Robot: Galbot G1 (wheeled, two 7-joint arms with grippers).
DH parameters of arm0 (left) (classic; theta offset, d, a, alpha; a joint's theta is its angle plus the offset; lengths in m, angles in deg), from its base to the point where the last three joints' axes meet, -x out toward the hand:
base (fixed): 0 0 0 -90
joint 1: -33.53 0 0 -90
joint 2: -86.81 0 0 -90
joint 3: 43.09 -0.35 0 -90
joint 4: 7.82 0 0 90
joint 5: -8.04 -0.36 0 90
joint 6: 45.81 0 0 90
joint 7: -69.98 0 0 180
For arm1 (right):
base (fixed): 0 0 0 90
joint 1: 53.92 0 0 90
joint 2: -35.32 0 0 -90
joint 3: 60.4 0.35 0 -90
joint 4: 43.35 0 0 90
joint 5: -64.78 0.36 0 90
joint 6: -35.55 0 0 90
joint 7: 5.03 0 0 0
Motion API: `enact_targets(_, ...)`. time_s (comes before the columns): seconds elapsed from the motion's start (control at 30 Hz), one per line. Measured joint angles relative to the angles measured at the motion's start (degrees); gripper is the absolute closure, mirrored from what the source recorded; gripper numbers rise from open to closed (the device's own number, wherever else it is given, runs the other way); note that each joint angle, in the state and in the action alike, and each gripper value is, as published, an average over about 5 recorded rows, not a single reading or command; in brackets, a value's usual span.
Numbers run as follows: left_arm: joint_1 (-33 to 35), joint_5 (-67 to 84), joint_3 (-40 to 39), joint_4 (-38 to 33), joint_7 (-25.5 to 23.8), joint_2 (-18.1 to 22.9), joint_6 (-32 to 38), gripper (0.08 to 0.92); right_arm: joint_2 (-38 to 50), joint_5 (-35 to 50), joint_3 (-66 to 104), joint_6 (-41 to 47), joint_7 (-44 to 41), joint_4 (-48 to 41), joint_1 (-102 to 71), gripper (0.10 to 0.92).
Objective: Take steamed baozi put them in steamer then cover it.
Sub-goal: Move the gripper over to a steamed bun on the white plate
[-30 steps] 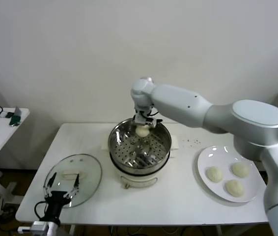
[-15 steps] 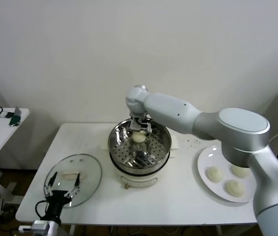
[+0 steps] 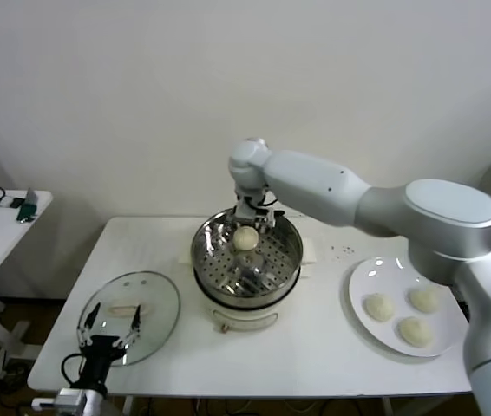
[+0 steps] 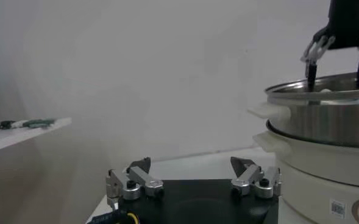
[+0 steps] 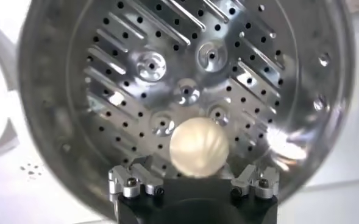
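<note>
From the head camera, the right arm stretches across the table, its right gripper (image 3: 251, 218) hanging over the steamer's (image 3: 247, 260) far rim, a baozi (image 3: 245, 237) just beneath. Three more sit on the plate (image 3: 360, 279) beside the steamer.

The left wrist camera shows the left gripper (image 4: 194, 181) parked low beside the steamer, fingers spread.

The right wrist camera shows that baozi (image 5: 199, 147) resting on the perforated floor, fingers apart.

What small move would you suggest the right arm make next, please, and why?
Probably lift the open right end effector clear of the steamer and swing toward the plate: one baozi lies released in the basket, and three more wait there.
</note>
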Motion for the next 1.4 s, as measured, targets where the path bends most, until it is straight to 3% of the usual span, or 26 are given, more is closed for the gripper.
enact_targets(0.4, -0.05, -0.02, -0.67, -0.25, 0.13, -0.61, 0.07, 0.177, 22.03, 20.92, -10.49, 17.86, 7.41, 12.52, 9.34, 0.203)
enact_targets(0.63, -0.1, -0.33, -1.11, 0.09, 0.14, -0.66, 0.05, 0.177, 34.95, 27.93, -14.4, 28.47, 9.0, 18.19, 8.65, 0.203)
enact_targets(0.93, 0.68, -0.8, -0.65, -0.81, 0.19, -0.69, -0.24, 0.177, 42.77, 28.48, -10.04, 34.11, 9.32, 18.37, -3.06, 0.203)
enact_targets(1.4, 1.73, -1.41, -0.1, -1.04, 0.7, -0.25, -0.6, 0.177, 43.19, 24.09, 2.03, 36.4, 9.81, 11.74, -20.21, 0.203)
